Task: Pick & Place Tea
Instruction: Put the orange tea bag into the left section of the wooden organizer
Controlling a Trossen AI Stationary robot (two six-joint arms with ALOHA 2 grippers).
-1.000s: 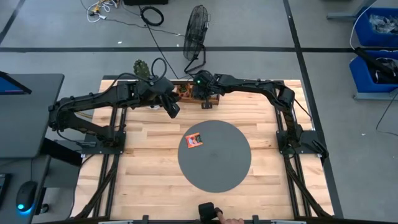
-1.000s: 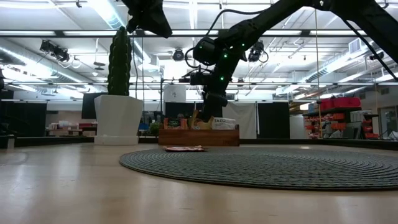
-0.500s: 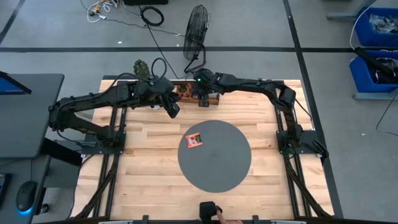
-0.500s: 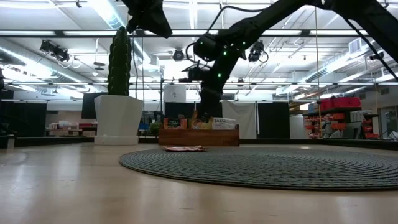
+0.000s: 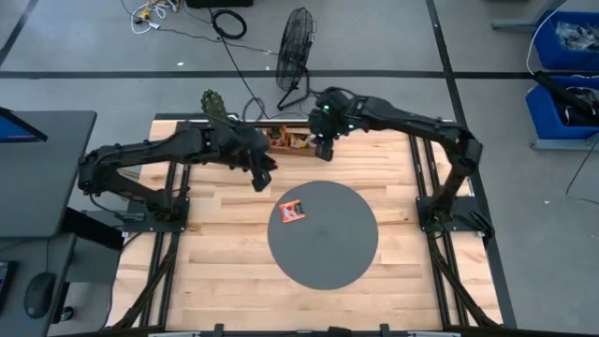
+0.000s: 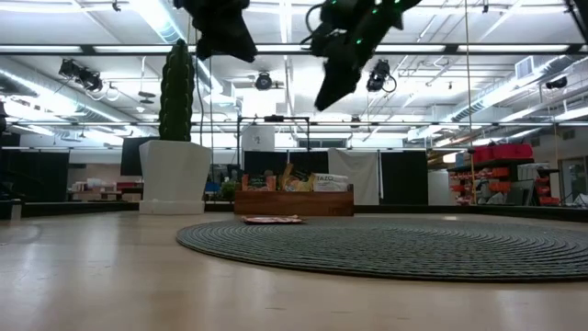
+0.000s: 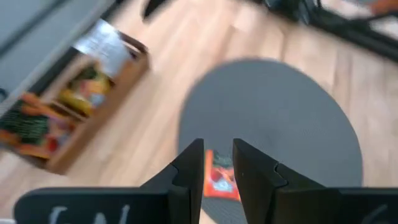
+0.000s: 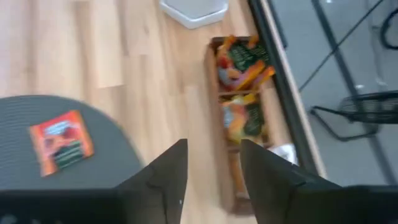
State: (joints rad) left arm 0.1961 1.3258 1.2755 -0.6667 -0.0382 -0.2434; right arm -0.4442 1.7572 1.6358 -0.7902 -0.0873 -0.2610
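One orange tea sachet [image 5: 294, 212] [image 8: 61, 142] lies flat on the grey disc [image 5: 328, 245], near its far left rim. More sachets stand in the brown wooden tray [image 5: 285, 140] [image 8: 239, 99] at the table's far edge. My right gripper [image 5: 322, 150] [image 8: 211, 158] hangs high, just right of the tray and beyond the disc, open and holding nothing. My left gripper [image 5: 265, 178] [image 7: 217, 158] hangs left of the disc, pointing down toward the lying sachet [image 7: 219, 180]. Its fingers stand a little apart with nothing between them.
A cactus in a white pot [image 5: 213, 101] [image 6: 175, 175] stands at the far left corner beside the tray. A fan [image 5: 298, 37] stands on the floor beyond the table. Bare wood lies on both sides of the disc and near the front edge.
My right gripper has risen from just above the tray to well above it. It has shifted slightly toward the table's right edge and rolled at the wrist. My left gripper has tipped a little further down toward the disc. A hand at the near edge has left the view.
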